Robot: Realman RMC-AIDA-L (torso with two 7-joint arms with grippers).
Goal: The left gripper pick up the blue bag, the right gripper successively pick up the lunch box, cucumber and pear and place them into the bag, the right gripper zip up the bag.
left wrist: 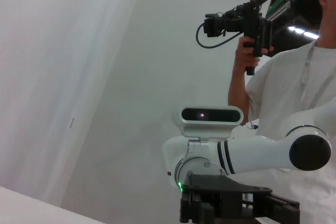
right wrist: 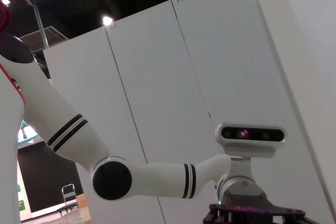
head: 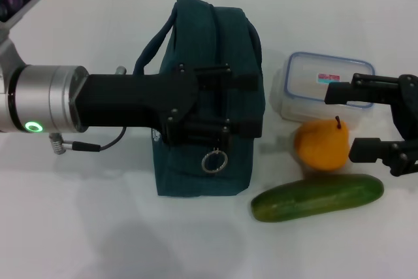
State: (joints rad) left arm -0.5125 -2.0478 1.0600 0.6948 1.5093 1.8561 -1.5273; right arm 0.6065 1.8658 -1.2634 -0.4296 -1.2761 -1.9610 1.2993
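Left gripper [head: 243,104] over blue bag [head: 196,168]; right gripper [head: 339,121] open, above and right of pear [head: 320,145].

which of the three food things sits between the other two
The pear: it sits between the other two. The lunch box lies behind it, and the cucumber in front.

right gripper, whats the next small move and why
Probably ease the right gripper forward over the lunch box and lower it. It looks open, its fingers above and right of the pear, but the lunch box goes first. The left gripper is already at the blue bag; the cucumber can wait.
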